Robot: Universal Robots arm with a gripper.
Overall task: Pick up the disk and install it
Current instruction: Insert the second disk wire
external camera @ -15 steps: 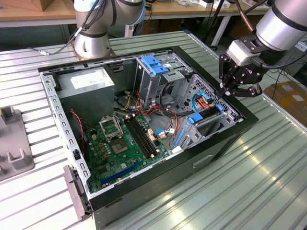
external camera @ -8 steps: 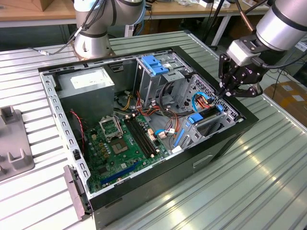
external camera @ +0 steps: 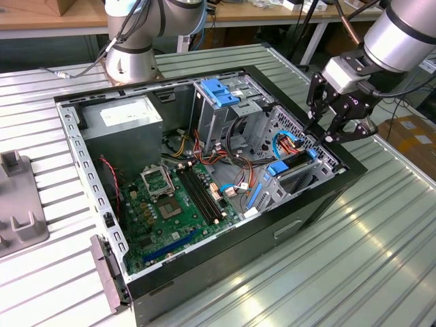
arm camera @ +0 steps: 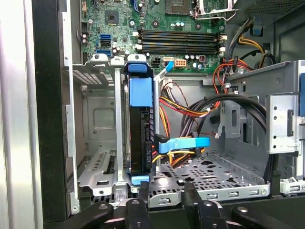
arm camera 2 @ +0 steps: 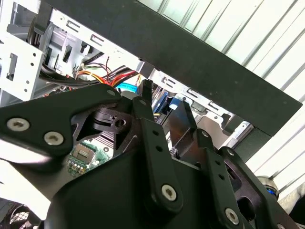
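The disk (external camera: 294,165) sits on edge in the drive bay at the corner of the open computer case (external camera: 320,211), at the exterior view's right. In the first wrist view the disk (arm camera: 140,143) stands upright in its slot, dark body with blue rails and a blue tab on one end. A blue connector with cable is plugged into its side. My gripper (external camera: 320,134) hangs just above the case rim over that bay, open and holding nothing. Its black fingertips (arm camera: 136,206) frame the disk's near end, a short way off it. The gripper (arm camera 2: 164,98) points into the bay.
The case holds a green motherboard (external camera: 174,204), a grey power supply (external camera: 126,126) and a tall metal cage with a blue bracket (external camera: 221,92). Bundled cables (arm camera: 190,107) run beside the bay. A second arm's base (external camera: 133,58) stands behind; a grey fixture (external camera: 17,204) lies left.
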